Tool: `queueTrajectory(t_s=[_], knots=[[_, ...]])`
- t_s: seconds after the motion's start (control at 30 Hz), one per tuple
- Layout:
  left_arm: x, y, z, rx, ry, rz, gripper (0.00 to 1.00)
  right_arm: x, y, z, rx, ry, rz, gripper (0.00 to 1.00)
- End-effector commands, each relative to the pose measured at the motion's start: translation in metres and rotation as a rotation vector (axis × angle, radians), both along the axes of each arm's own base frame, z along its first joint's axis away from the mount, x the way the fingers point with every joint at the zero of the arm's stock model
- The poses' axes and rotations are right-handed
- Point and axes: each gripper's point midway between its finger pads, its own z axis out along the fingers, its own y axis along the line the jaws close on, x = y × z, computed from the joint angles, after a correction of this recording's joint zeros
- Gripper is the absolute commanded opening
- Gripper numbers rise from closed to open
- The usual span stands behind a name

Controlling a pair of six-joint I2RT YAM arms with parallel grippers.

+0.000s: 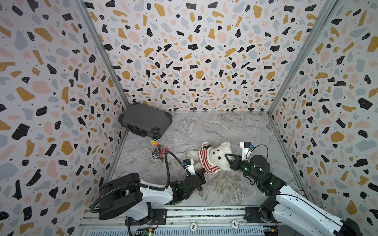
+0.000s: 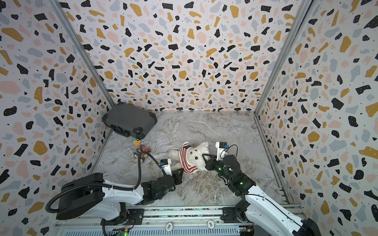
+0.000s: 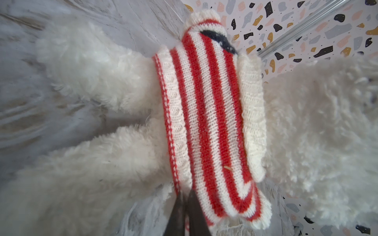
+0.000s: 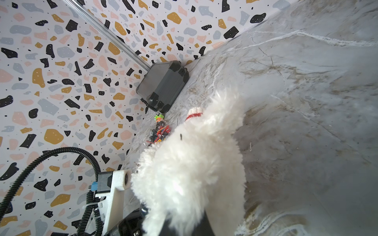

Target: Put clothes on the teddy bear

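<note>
In both top views the teddy bear (image 1: 218, 157) lies face up on the table (image 1: 204, 126), the striped sweater (image 1: 205, 160) round its chest. The right gripper (image 1: 227, 156) is clamped on the head. The left gripper (image 1: 203, 174) sits at the hem, its jaws hidden from above.

The left wrist view supplies that: its fingers (image 3: 195, 218) are pressed together on the hem's edge (a thin bite, likely to slip), both legs bare beyond. Best to pull slowly along the body toward the legs, with the head grip as the anchor.

The right wrist view shows fur swallowing that gripper's fingers, and a dark case (image 4: 163, 85) in the far corner.
</note>
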Motion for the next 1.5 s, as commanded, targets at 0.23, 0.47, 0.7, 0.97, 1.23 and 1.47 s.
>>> queueTrajectory(t_s=[0.23,0.47,0.7,0.97,1.23,1.47], knots=[[0.004,-0.008,0.018,-0.030,-0.032,-0.013,0.00,0.001,-0.003,0.019,0.033,-0.061,-0.019,0.00],[-0.003,0.001,0.007,0.027,-0.004,-0.036,0.00,0.001,-0.006,0.024,0.029,-0.075,-0.029,0.00],[-0.013,0.017,-0.022,0.112,0.043,-0.059,0.00,0.002,-0.007,0.024,0.028,-0.074,-0.033,0.00],[-0.017,0.035,-0.043,0.208,0.070,-0.051,0.00,0.003,-0.007,0.028,0.025,-0.082,-0.038,0.00],[-0.014,0.059,-0.052,0.229,0.089,-0.010,0.00,0.004,-0.010,0.034,0.024,-0.090,-0.055,0.00],[-0.010,0.050,-0.034,0.201,0.060,-0.049,0.00,0.004,-0.011,0.038,0.034,-0.092,-0.054,0.00]])
